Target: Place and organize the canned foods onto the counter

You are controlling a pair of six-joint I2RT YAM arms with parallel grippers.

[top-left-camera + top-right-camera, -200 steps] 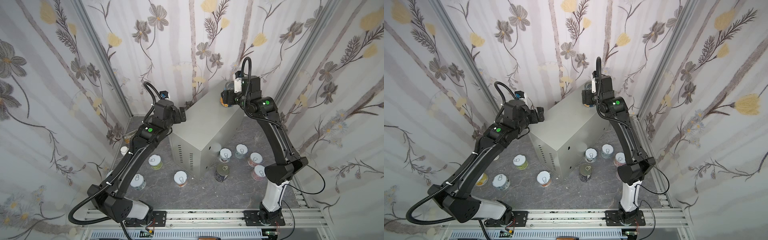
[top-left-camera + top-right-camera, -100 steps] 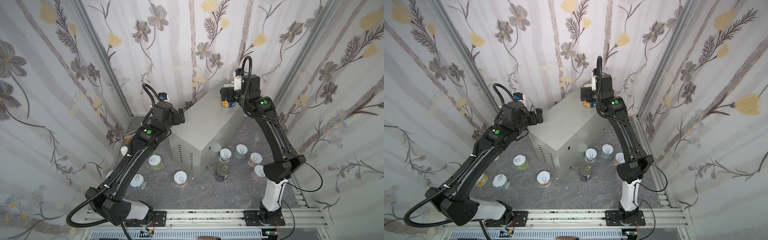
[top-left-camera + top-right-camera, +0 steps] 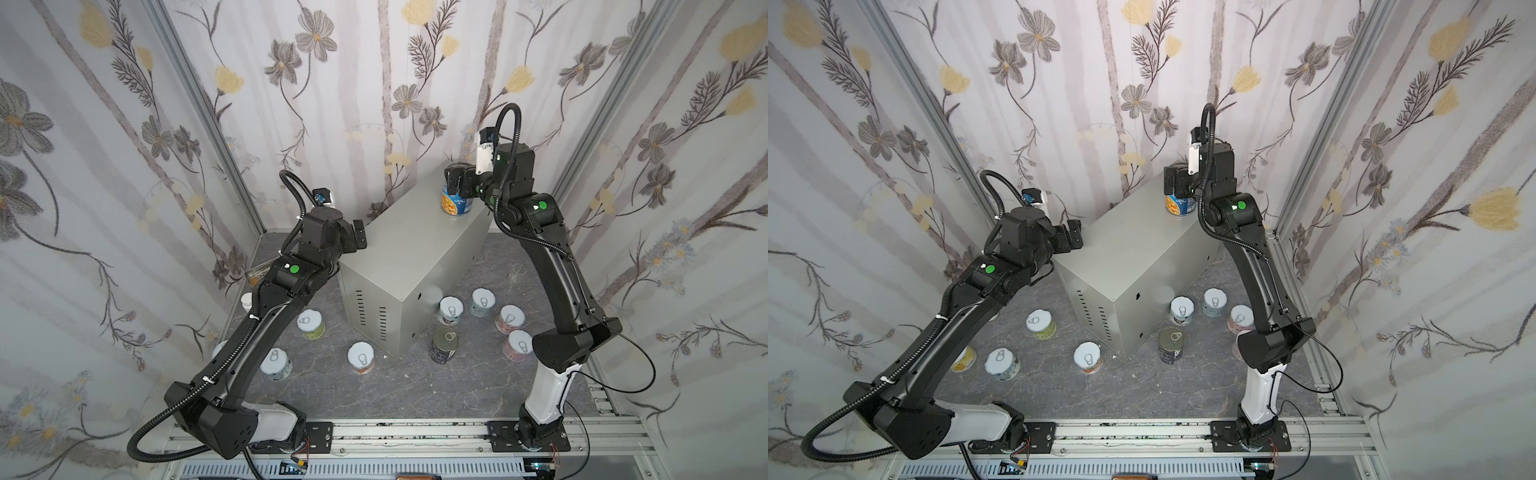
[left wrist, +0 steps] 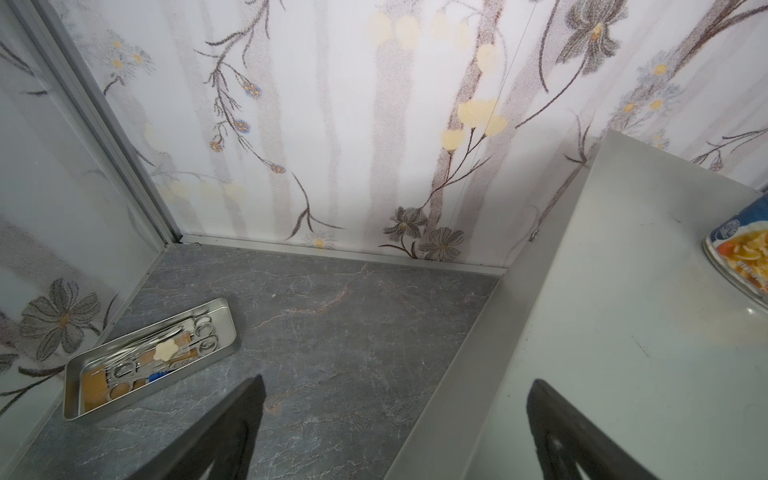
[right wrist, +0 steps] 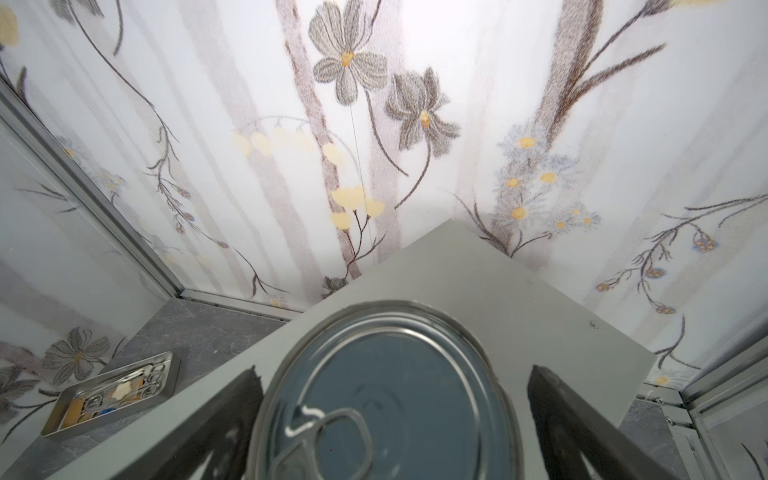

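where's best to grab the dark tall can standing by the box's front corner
Grip the dark tall can across its round side wall just under the lid, coming straight down from above: it stands upright, lid up, with open floor around it except for a short white-lidded can close behind and the counter corner nearby.

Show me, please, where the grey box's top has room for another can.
The counter is bare from the blue can at its far end to the vented end. Crowded: the floor beside it, among short cans and a dark tin.

Lab test cell: floral-print wall panels (image 3: 374,83), aluminium base rail (image 3: 415,434) carrying two robot arms (image 3: 266,328), marble-look floor (image 3: 395,386)
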